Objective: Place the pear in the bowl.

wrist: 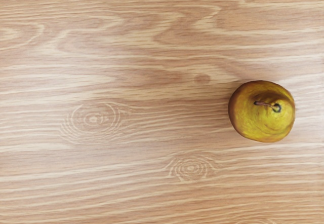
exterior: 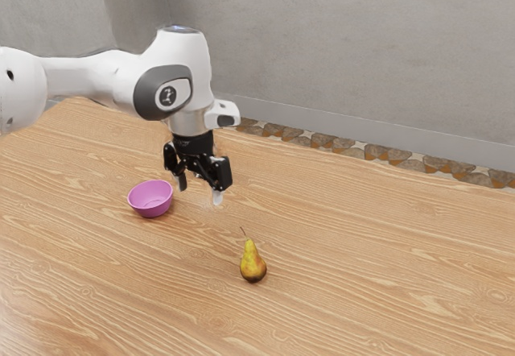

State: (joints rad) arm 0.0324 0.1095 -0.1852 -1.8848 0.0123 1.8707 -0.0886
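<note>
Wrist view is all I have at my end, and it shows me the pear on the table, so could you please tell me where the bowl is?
Observer: The pink bowl is on the table, nearer the exterior view's left than the pear is.
Operator: Thank you; which way up is the bowl, please?
Observer: It stands upright, its opening facing up.
Operator: And could you tell me whether the gripper is open?
Observer: Yes, its two fingers stand apart, with nothing held between them.
</note>
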